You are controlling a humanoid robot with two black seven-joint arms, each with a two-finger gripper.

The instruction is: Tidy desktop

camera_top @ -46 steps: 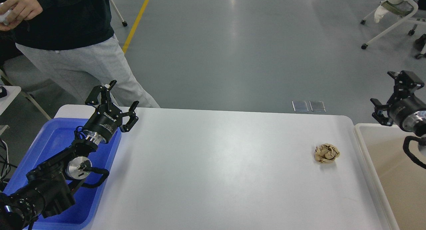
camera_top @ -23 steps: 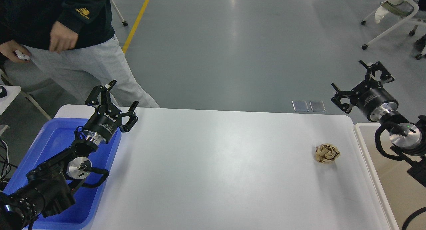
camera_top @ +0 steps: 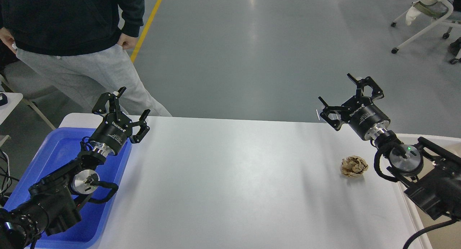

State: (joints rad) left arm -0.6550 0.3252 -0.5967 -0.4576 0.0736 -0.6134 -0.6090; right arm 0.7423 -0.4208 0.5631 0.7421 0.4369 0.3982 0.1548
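The white desktop [camera_top: 230, 177] fills the middle of the head view. A crumpled brown paper ball [camera_top: 354, 165] lies on it near the right edge. My right gripper [camera_top: 344, 97] is open and empty, raised above the table's far right corner, behind and above the ball. My left gripper [camera_top: 124, 106] is open and empty, raised over the far left corner beside the blue tray [camera_top: 54, 151].
The beige bin [camera_top: 437, 238] stands against the table's right edge, partly hidden by my right arm. A person [camera_top: 79, 43] in grey trousers stands behind the far left corner. Office chairs [camera_top: 428, 18] are at the far right.
My right arm has swung in from the right edge toward the left, its gripper now over the table's far right corner. The person shifted their hands. My left arm has not moved.
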